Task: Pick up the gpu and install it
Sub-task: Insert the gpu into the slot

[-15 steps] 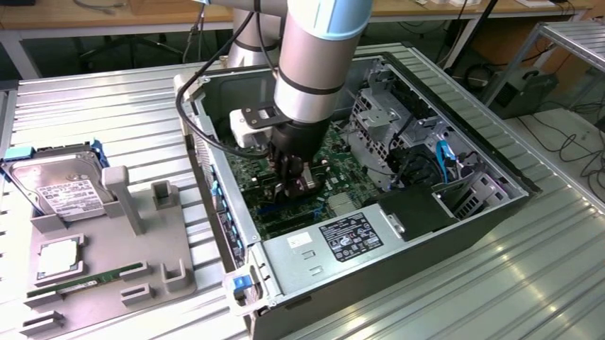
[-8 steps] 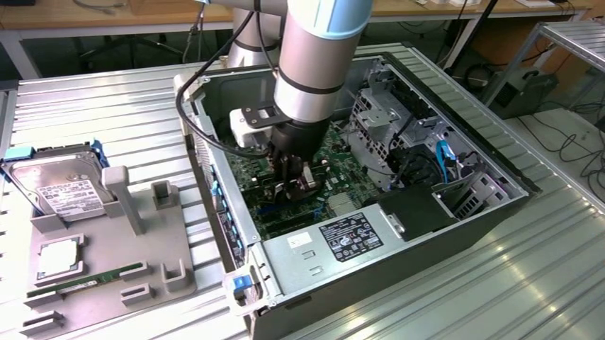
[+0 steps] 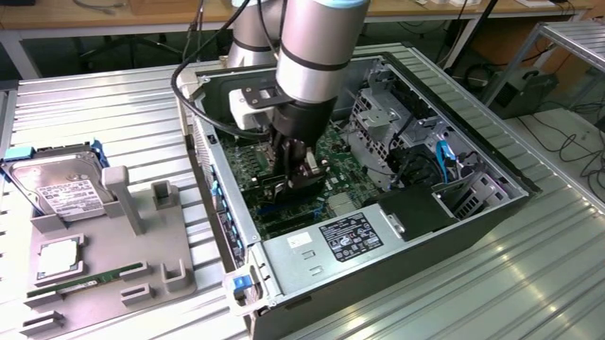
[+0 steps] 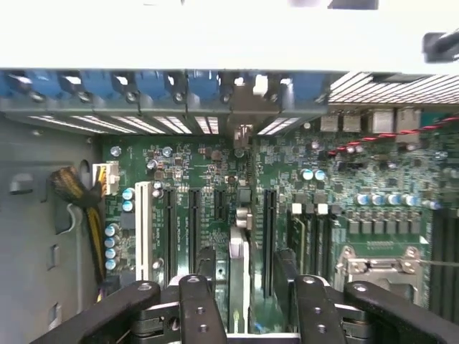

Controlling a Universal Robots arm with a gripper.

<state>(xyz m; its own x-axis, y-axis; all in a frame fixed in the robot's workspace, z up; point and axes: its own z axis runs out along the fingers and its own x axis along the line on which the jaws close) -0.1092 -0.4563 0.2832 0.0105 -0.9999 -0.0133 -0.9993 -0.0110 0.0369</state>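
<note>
Tool (image 3: pixel 300 164) part open inside the open computer case (image 3: pixel 492 205), straddling the upright gpu (image 4: pixel 237 276): a thin, stiff, fragile-looking card, probably best gripped by its edges.

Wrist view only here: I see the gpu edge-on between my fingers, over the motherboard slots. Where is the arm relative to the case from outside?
Observer: The arm comes in from above, and the gripper is down inside the open computer case, near the middle of the board.
Operator: What sits on the parts fixture?
Observer: The grey fixture, on the exterior view's left, holds the hard drive in a blue frame and a green memory stick.
Operator: What is the case resting on?
Observer: It lies on its side, open face up, on a ribbed metal table.
</note>
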